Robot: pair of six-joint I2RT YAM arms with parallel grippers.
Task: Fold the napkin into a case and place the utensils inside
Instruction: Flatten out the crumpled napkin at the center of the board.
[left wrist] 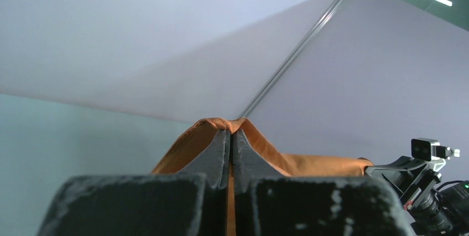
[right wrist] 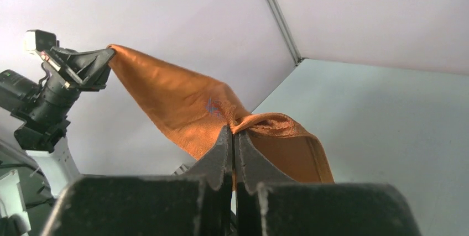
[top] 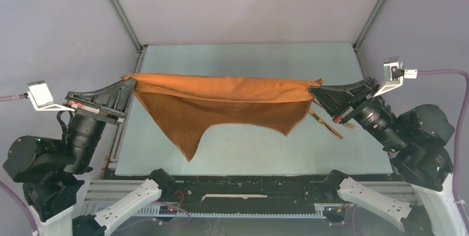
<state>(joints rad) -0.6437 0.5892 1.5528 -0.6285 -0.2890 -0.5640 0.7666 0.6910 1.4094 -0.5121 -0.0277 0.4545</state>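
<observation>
Your left end effector (top: pixel 131 84) and right end effector (top: pixel 313 90) pinched the napkin (top: pixel 221 100) taut; you needed equal lowering for a straight fold.

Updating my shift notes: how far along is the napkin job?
No case yet. The left gripper and right gripper each pinch a corner of the napkin, stretched midair. Remaining: folding it, then inserting the utensils on the table.

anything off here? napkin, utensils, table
Nothing damaged or spilled. The napkin is stretched in the air between the left gripper and right gripper, jaws shut on its corners, but it hangs lopsided: one loose corner droops far lower on the left. The utensils lie partly hidden under the right gripper.
</observation>
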